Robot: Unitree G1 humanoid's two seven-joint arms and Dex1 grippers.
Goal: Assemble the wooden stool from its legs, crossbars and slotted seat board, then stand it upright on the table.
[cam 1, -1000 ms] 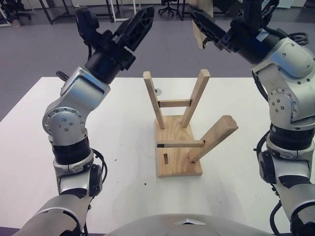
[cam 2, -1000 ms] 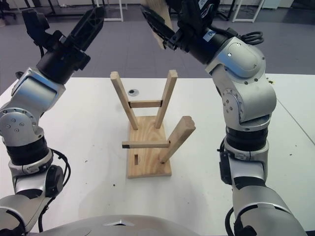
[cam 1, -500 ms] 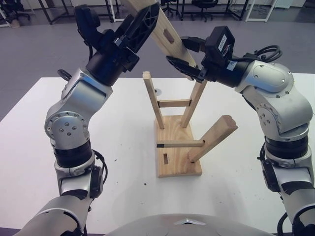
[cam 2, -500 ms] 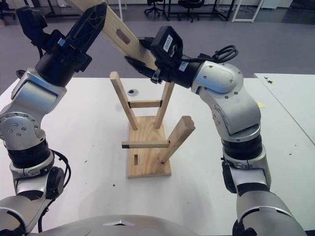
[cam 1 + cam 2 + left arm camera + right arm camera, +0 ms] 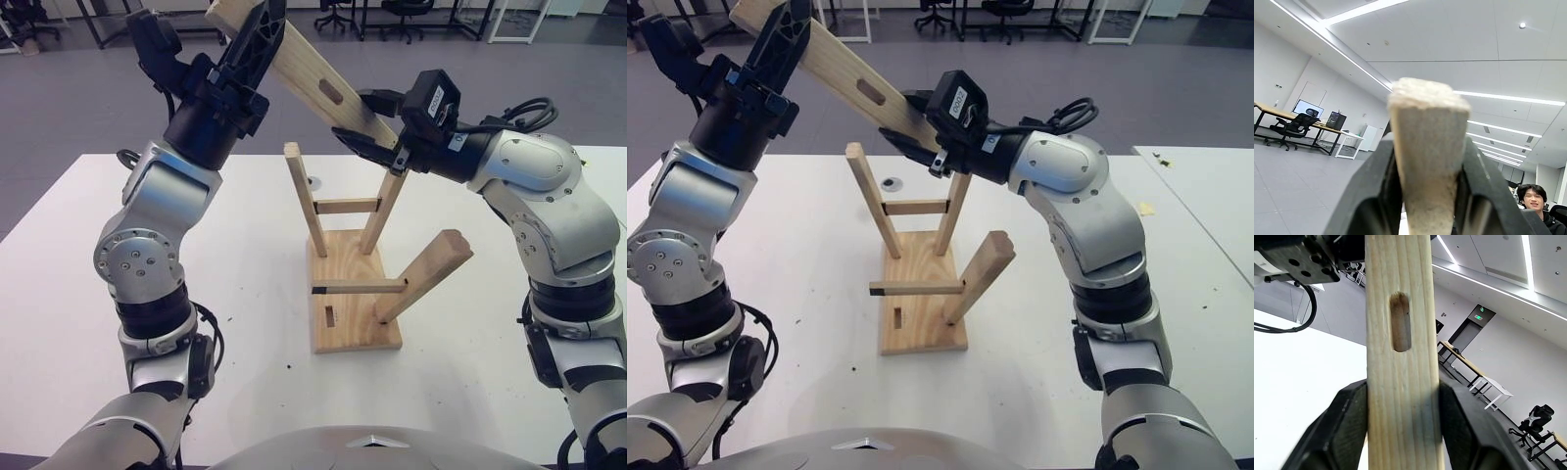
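Observation:
A loose wooden stool leg [image 5: 312,76] with a slot in its side hangs slanted in the air above the table. My left gripper [image 5: 257,39] is shut on its upper end [image 5: 1427,161]. My right gripper [image 5: 370,132] is shut on its lower end [image 5: 1400,357]. Below it the slotted seat board [image 5: 355,328] lies flat on the table. Three legs stand up from the board: two at the far side [image 5: 306,196] [image 5: 389,196] and one leaning at the right [image 5: 426,276]. One crossbar [image 5: 348,206] joins the far pair and another [image 5: 358,286] meets the right leg.
The white table [image 5: 235,294] has bare room left and right of the stool. A small round fitting [image 5: 313,181] lies on it behind the far legs. Desks and office chairs stand on the grey floor beyond.
My right gripper brought the loose leg down from high at the back towards the left gripper. The left gripper, open a second ago, has shut on the upper end, which has since swung left.

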